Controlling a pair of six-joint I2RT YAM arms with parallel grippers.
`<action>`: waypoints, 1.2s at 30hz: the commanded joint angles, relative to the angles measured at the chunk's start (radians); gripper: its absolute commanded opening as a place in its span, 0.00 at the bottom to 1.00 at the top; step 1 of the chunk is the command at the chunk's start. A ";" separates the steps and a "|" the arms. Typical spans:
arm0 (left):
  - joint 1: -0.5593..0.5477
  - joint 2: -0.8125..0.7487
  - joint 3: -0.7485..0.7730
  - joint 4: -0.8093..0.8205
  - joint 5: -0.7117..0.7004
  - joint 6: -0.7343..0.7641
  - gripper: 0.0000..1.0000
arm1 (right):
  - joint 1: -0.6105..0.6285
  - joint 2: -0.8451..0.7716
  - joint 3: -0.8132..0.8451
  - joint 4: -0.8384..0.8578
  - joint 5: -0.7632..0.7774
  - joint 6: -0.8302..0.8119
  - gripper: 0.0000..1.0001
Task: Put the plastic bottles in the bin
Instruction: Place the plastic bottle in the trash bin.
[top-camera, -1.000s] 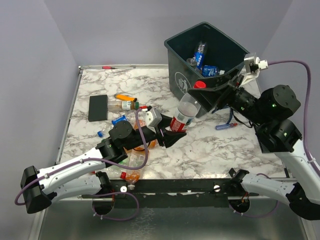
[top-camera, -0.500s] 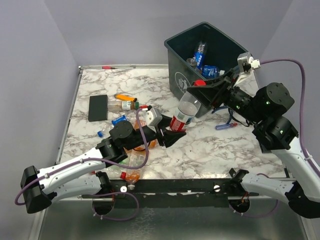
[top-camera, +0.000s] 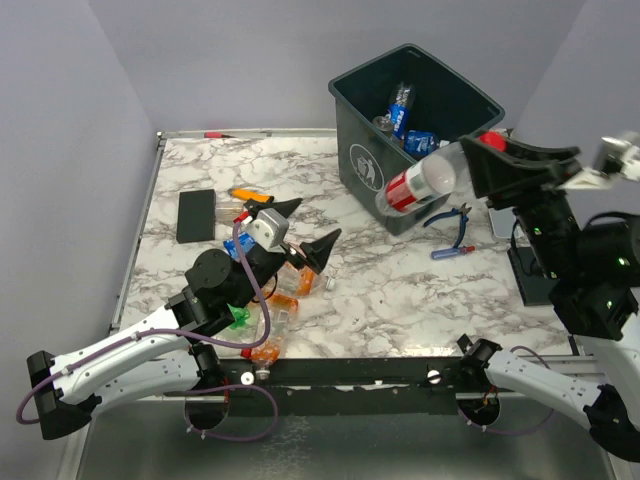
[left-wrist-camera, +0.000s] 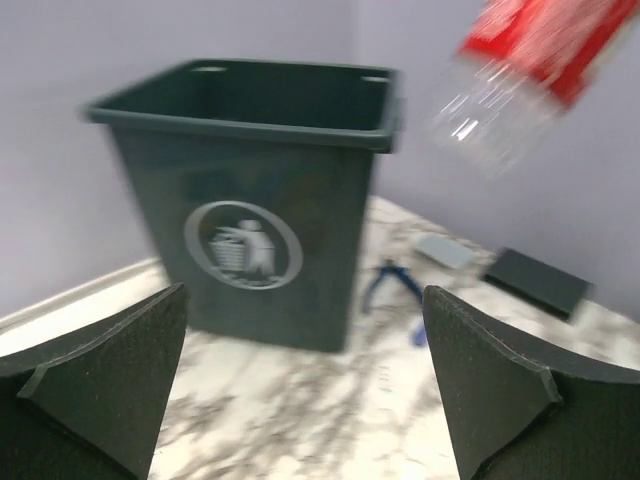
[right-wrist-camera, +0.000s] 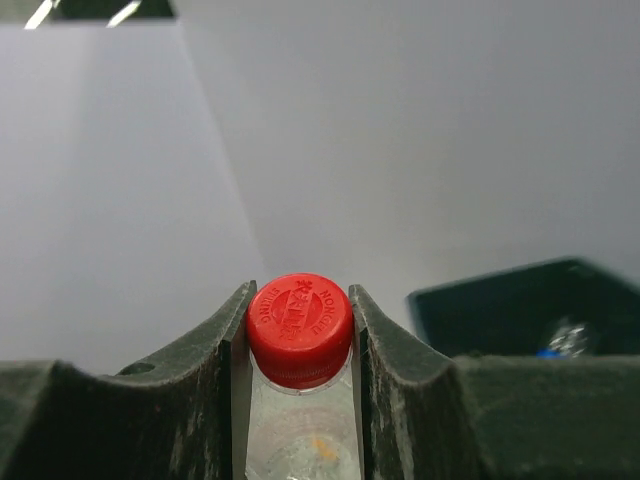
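— How much room is there around the bin?

— Plenty. The surface (top-camera: 400, 290) is white marble with grey veins, and a bare stretch of it runs from the bin's front wall to the near edge. The bin (top-camera: 372, 110) is dark green-grey plastic, square and tapered, with smooth walls and a thick rim. A white logo faces front-left. Its mouth is open, and blue-labelled bottles (top-camera: 401, 101) lie inside.

— And your hands?

— My right hand (right-wrist-camera: 300, 300) is pinched narrow on a bottle (top-camera: 420, 180), which it holds in the air by the neck at the bin's near right corner. The bottle is tilted, with its base toward the logo wall. From my left wrist it shows as a blur higher than the rim. I can't tell whether any part of it is over the mouth. My left hand (top-camera: 308, 226) is spread wide and holds nothing. It is raised well to the front-left of the bin, with its two black wedge fingers (left-wrist-camera: 100, 390) framing the bin.

— Smaller things?

— Loose bottles (top-camera: 281, 301), some orange and some clear, crowd under my left arm, well apart from the bin. A flat black pad (top-camera: 197, 215) lies far to the bin's left. Blue-handled pliers (top-camera: 455, 222) lie just beside its near right wall. Smallest is the ribbed red cap (right-wrist-camera: 300, 322), snug between my right fingers (right-wrist-camera: 225, 350).
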 joint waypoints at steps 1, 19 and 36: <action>-0.003 0.001 -0.018 0.012 -0.415 0.205 0.99 | 0.001 -0.067 -0.140 0.490 0.309 -0.257 0.00; 0.005 -0.099 -0.219 0.124 -0.512 0.162 0.99 | -0.403 0.674 0.391 0.313 0.427 -0.379 0.01; 0.003 -0.130 -0.236 0.117 -0.453 0.160 0.99 | -0.450 0.877 0.374 -0.179 0.238 -0.063 0.00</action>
